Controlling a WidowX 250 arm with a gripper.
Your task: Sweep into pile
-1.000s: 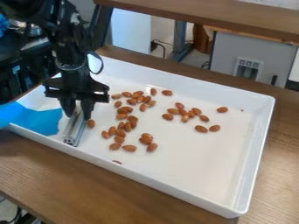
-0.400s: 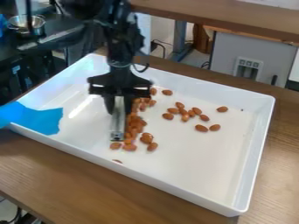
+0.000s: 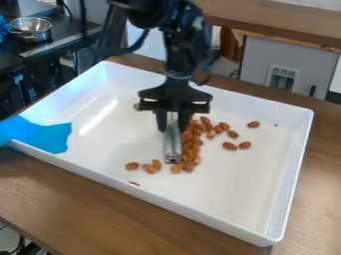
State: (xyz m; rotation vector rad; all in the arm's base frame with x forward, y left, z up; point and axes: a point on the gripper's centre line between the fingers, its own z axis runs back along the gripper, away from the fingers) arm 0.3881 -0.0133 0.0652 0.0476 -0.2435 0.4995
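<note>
The jaws of the gripper (image 3: pixel 172 119) are closed on a metal bar (image 3: pixel 172 144), one on either side of its upper part; the bar's lower end points toward the tray's near wall, and whether it touches the floor of the tray (image 3: pixel 226 199) I cannot tell. The nuts (image 3: pixel 192 149) lie inside the tray, many of them banked in a narrow strip along the bar's right side as I see it; a few more sit just past its lower end to the left, one is close to the near wall, and a loose group spreads off to the right.

The bar looks stiff, fairly light and smooth, so I'd expect it to twist if the push catches it low; a firm hold high up, square across its sides, seems right. The nuts look light and hard, likely to roll or skid; a sharp push would scatter them, and some could slip around the bar's lower end.

The raised walls should keep them off the wooden surface (image 3: pixel 100 214); there's good room for pushing on to the right, rather less toward the far wall; the blue sheet (image 3: pixel 50 137) hangs over the left corner, well apart from the bar, and shouldn't interfere.
</note>
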